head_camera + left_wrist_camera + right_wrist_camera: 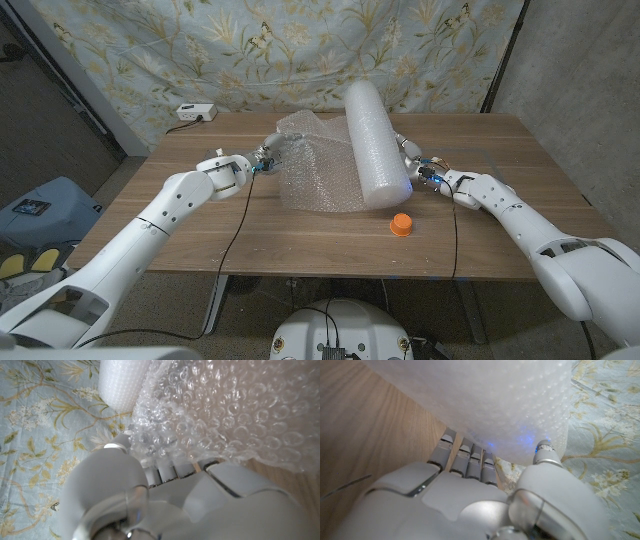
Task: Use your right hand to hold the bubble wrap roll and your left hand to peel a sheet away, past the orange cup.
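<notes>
Cup (pixel 401 224): orange, near bench (pixel 500 250) edge, just in front of roll's near end.
R robot hand (pixel 418 167): fingers against roll (pixel 375 145), right side, holding it.
L robot hand (pixel 262 158): pinching sheet (pixel 315 170) edge, left of roll; sheet peeled out leftward.

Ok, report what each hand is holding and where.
Left hand grips the peeled sheet at its free edge. Right hand holds the bubble wrap roll against its side.

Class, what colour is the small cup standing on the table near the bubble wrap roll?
Orange; the cup shows best in the head view.
</notes>
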### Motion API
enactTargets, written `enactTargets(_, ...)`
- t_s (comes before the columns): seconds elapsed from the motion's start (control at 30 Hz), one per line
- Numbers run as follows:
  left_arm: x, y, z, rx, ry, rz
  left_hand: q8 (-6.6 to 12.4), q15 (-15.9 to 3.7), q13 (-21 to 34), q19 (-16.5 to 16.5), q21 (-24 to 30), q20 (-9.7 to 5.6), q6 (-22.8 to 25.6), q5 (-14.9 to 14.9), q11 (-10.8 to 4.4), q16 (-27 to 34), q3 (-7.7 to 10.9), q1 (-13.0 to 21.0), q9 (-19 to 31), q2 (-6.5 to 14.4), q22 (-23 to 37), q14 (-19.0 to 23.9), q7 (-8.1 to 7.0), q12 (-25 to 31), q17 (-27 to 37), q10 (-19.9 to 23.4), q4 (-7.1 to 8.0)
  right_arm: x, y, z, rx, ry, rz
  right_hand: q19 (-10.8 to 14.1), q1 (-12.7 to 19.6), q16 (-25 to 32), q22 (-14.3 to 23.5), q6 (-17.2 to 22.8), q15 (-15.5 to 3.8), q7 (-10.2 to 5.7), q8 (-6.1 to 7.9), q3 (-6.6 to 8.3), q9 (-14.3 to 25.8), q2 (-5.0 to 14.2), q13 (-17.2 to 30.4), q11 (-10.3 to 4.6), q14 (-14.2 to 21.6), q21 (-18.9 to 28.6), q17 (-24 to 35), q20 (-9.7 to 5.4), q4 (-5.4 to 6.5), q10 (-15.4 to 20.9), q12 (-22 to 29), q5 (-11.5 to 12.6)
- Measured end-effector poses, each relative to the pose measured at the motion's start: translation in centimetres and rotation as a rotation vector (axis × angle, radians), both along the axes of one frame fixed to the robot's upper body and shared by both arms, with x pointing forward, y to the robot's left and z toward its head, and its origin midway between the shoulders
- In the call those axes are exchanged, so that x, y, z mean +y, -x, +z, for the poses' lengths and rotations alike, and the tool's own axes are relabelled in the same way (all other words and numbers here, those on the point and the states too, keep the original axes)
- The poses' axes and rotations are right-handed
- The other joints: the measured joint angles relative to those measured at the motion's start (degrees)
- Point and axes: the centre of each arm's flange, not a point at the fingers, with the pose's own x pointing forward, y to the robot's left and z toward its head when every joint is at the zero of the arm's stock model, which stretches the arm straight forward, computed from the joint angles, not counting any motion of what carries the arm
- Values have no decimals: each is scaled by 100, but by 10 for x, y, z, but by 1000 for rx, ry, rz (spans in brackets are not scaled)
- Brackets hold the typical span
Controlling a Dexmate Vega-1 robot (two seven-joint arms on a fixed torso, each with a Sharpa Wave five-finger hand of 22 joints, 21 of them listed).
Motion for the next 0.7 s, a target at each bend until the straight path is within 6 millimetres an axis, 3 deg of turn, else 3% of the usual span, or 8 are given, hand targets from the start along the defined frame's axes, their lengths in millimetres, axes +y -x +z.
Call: enactTargets(0.7,8,4,1,0,3,13,-1,1,-1,0,41,0,10,0,3,0,1,0,4,0,0,-1,-9,0,-1,4,0,2,-9,1,19,-14,15,-73,-224,-133,0,-392,187,83,0,-95,-54,-28,54,173,-187,0,-10,178,31,-216,-161,0)
